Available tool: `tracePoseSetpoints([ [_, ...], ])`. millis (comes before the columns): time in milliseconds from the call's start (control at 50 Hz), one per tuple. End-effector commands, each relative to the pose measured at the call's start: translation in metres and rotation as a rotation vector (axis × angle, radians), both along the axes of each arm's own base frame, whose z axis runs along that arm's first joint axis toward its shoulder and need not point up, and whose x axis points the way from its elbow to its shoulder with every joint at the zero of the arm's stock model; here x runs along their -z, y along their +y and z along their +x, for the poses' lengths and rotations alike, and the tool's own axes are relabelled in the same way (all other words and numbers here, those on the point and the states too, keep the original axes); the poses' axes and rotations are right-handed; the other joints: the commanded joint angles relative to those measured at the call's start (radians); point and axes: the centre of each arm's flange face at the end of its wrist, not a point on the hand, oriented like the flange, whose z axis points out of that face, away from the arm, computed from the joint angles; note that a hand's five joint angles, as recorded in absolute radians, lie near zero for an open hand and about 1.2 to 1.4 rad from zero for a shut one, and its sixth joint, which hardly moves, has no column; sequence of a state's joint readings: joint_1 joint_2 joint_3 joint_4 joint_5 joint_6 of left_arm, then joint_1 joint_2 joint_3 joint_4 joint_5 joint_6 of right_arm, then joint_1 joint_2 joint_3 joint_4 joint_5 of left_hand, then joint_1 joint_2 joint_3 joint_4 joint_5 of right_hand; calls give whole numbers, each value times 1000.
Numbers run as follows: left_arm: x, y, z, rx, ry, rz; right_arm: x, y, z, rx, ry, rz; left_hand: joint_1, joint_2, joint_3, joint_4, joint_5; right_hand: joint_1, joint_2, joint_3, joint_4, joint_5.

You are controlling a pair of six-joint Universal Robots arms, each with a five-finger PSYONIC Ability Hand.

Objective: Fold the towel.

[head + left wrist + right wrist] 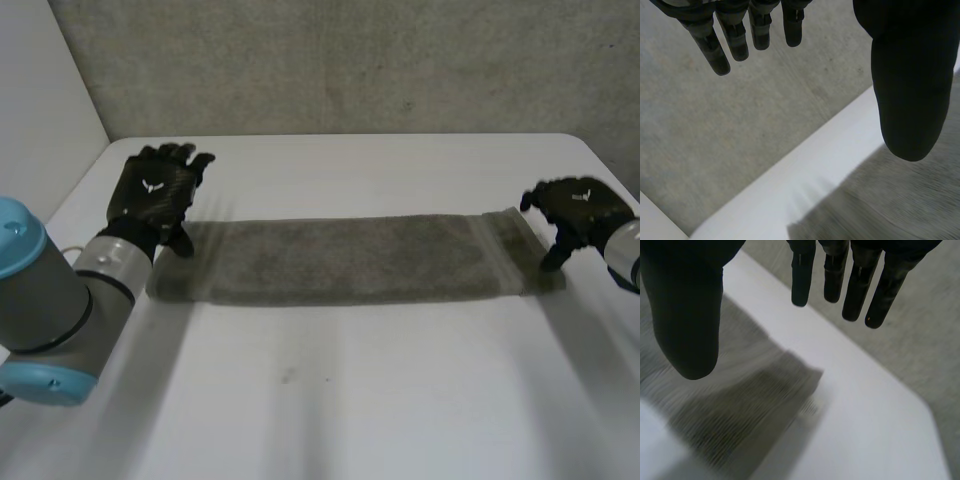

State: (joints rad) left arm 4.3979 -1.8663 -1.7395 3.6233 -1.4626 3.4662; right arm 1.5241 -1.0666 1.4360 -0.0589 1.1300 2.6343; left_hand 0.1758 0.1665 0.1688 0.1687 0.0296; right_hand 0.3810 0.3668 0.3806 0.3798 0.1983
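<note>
The black robotic right hand (687, 315) is seen with straight, spread fingers (857, 290) and the thumb held well apart from them; nothing is gripped. A grey ribbed terry towel (755, 405) is laid flat on the white smooth table (865, 430), one corner shown below the gap between thumb and fingers. The thumb is placed over the towel; contact cannot be told. A grey rough concrete-like surface (935, 340) is seen past the table's edge, behind the fingertips.

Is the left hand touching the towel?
No. In the head view the left hand has its thumb over the long grey towel; the hand is held well above it.
</note>
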Motion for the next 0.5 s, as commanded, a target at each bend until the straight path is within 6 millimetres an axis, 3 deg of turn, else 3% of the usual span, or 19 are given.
tracePoseSetpoints([
  [20,15,11,3,2,-7,58,43,-3,-17,-10,-20,113,-1,8,6,6,-30,150,164,150,151,158],
  [140,16,12,2,4,-6,60,64,-6,-19,-34,11,139,-1,8,6,6,-30,244,258,244,245,252],
  [260,16,14,1,7,-6,61,70,-11,-23,-37,45,117,-1,8,6,6,-30,376,390,377,378,384],
  [320,17,15,1,10,-8,66,72,-16,-24,-35,51,95,-1,8,6,6,-30,503,517,503,504,511],
  [360,18,15,1,10,-8,67,73,-19,-25,-34,55,72,-1,8,6,6,-30,876,890,876,877,884],
  [400,18,15,1,10,-10,67,72,-21,-26,-26,60,61,-1,8,6,6,-30,1014,1028,1014,1015,1022],
  [500,18,16,1,11,-9,69,67,-29,-33,22,79,13,-1,8,6,6,-30,1015,1029,1016,1017,1023],
])
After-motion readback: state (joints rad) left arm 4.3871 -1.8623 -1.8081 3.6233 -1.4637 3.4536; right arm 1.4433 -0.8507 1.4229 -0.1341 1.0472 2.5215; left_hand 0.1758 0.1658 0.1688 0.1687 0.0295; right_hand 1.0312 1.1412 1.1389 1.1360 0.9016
